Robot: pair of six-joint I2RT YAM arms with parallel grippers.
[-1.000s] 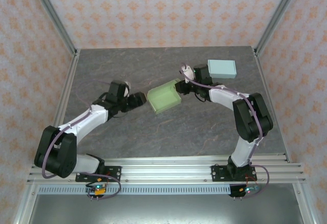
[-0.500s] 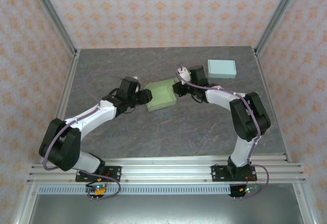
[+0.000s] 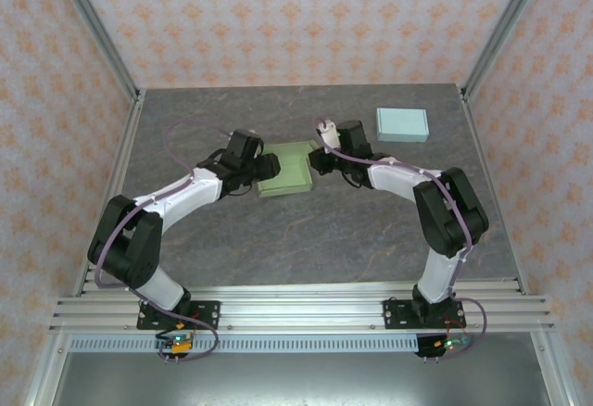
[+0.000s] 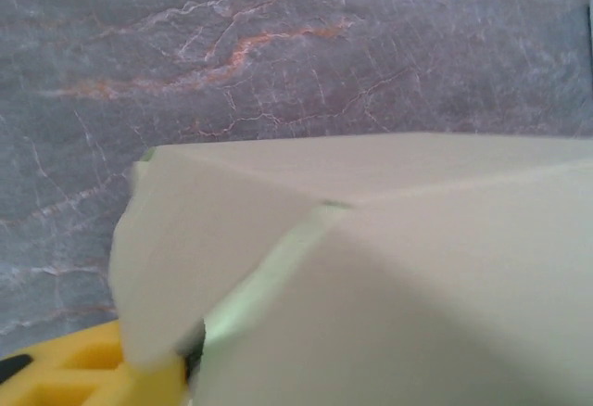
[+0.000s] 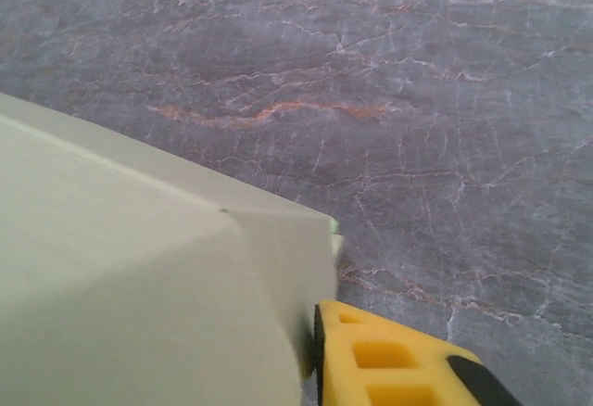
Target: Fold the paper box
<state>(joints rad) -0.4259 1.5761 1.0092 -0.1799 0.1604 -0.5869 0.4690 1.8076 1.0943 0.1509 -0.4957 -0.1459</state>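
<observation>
- The paper box (image 3: 287,170), pale green, sits on the grey table (image 3: 371,230) a little above the middle of the overhead view, with an arm reaching in from either side.
- The right gripper (image 3: 320,158) meets the box's right edge. In its wrist view one yellow finger (image 5: 389,360) sits at the lower middle, pressed against the outside of the wall. To me it looks pinched narrowly on that wall.
- The left gripper (image 3: 261,167) is at the box's left edge. In its wrist view a loose flap (image 4: 204,248) lies over a yellow finger (image 4: 83,369) at the lower left. I cannot tell whether the jaws are clamping or merely touching it.
- As I read it, the step in hand is turning a side flap in while the other arm steadies the box.
- To do that well, the right side should hold firm and low so the box doesn't slide. The left should push along the crease, not across the panel, or the thin paper will buckle.
- Both grippers work close together over one small box, so each should avoid crowding the other's fingers.
- There is bare table all around the box for sliding it.
- A blue box (image 3: 402,125) lies apart at the upper right, behind the right arm. The table's side rails are far off.
</observation>
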